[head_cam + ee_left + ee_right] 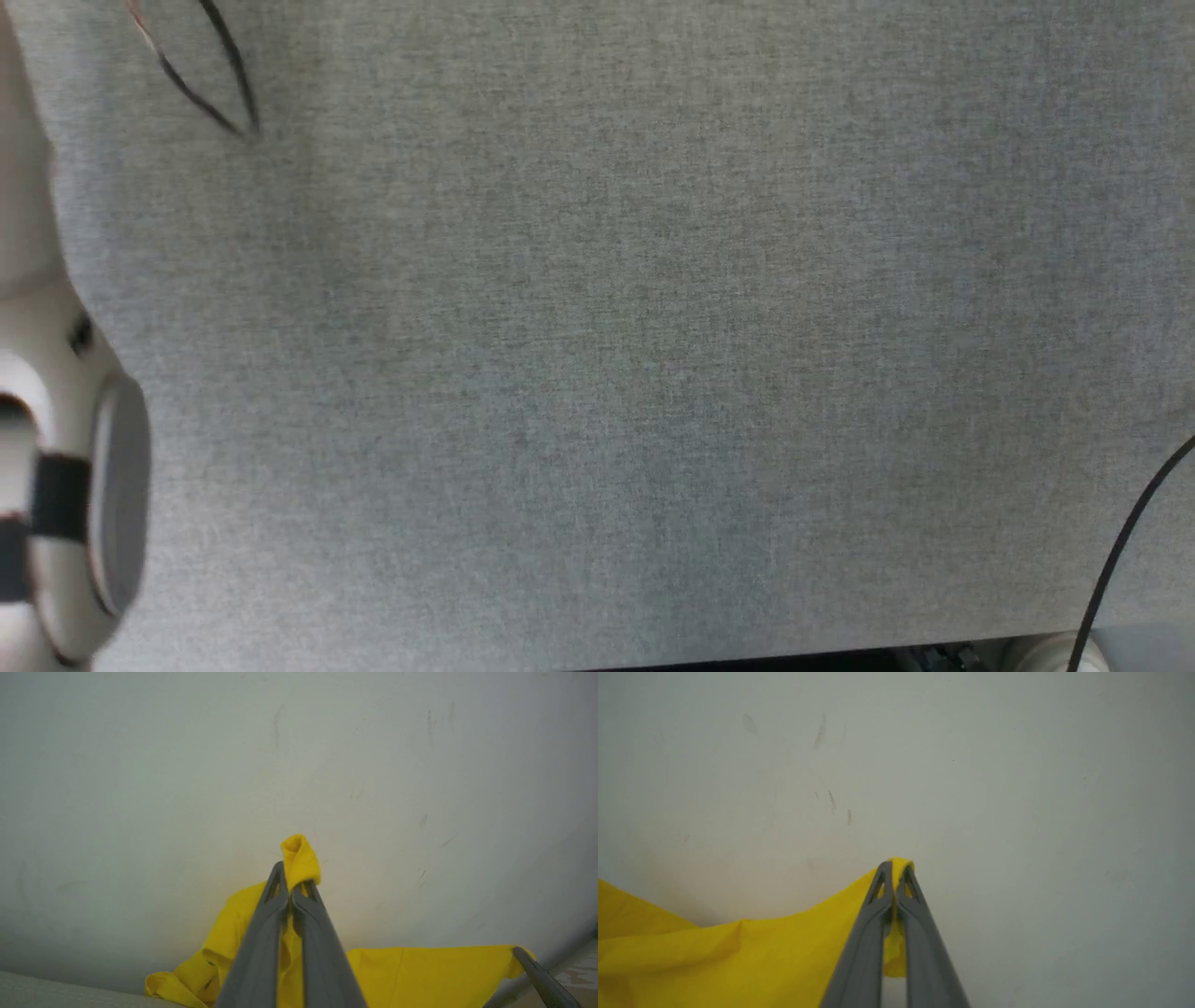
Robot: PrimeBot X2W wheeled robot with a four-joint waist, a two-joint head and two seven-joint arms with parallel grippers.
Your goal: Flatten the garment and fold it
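Yellow cotton of the garment (714, 961) spans between the left claw (293, 882) and the right claw (893, 872), each clamped shut on a bunched edge before a pale scuffed surface (1017, 788); best, I judge, to draw it level and taut, then lower it flat.

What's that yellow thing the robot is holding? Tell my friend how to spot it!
Find the big pale grey surface in both wrist views. In front of it a bright yellow T-shirt is held up, the left fingers and the right fingers each pinching a bunched bit. It is the only bright, soft, crumpled thing among grey.
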